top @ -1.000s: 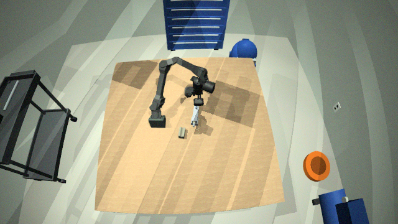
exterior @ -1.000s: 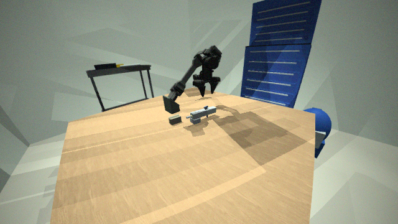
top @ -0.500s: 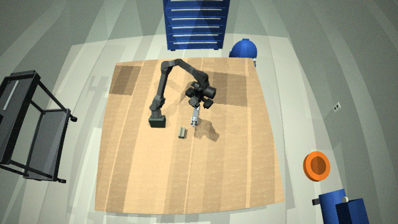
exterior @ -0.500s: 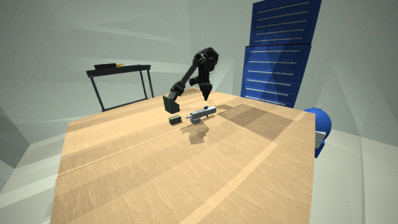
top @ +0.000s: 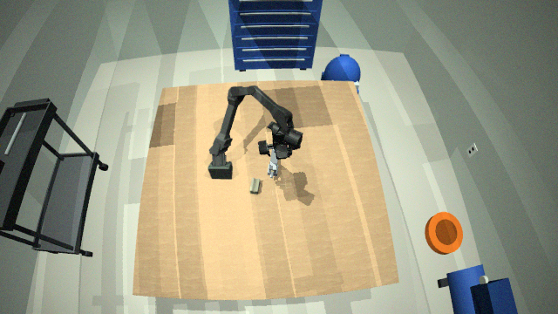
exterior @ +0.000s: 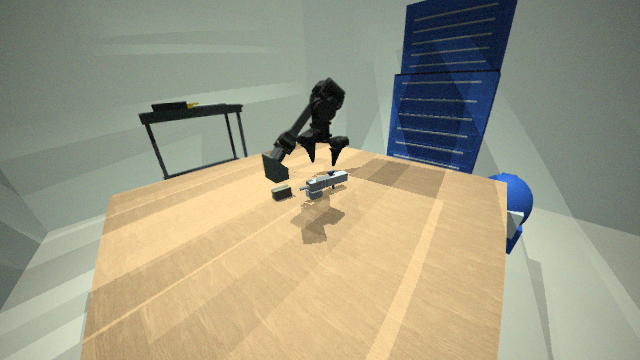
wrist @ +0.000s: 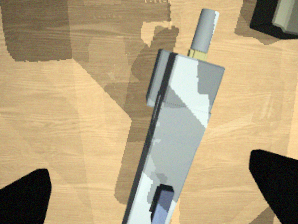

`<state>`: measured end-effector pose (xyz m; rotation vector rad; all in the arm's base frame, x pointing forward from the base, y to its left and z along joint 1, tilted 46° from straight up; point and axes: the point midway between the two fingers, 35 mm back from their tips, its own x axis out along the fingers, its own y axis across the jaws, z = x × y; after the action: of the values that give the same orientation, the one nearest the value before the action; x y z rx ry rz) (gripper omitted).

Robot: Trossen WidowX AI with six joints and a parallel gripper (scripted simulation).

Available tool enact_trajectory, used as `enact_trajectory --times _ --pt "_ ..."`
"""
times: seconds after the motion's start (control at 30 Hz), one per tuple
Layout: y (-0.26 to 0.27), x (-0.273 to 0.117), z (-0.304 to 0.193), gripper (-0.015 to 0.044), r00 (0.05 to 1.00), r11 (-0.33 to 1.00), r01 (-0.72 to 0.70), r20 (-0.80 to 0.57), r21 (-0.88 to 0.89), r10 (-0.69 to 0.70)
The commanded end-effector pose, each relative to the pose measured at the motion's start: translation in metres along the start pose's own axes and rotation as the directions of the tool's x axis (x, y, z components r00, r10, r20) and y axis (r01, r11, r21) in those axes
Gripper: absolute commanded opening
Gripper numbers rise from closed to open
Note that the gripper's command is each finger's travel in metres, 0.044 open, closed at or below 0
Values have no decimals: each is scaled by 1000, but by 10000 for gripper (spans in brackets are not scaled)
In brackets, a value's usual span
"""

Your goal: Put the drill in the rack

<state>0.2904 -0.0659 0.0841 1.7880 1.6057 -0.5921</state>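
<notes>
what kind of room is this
Probably a workshop: a wooden workbench, a blue drawer cabinet behind it, a black metal cart to one side, and a robot arm mounted on the bench.
</notes>
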Motion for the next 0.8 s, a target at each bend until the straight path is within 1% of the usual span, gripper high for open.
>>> enact_trajectory --times 0.0,0.2,0.4,0.57,0.77 --pt "-22 21 33 440 999 709 33 10 -705 -36" --pt "-28 28 45 440 999 439 30 13 -898 -40" --pt "-32 33 54 440 999 113 18 14 -993 -34" --pt "-35 38 63 440 1000 -169 13 17 -986 -19" --pt "-39 42 73 440 1000 -490 16 20 -872 -3"
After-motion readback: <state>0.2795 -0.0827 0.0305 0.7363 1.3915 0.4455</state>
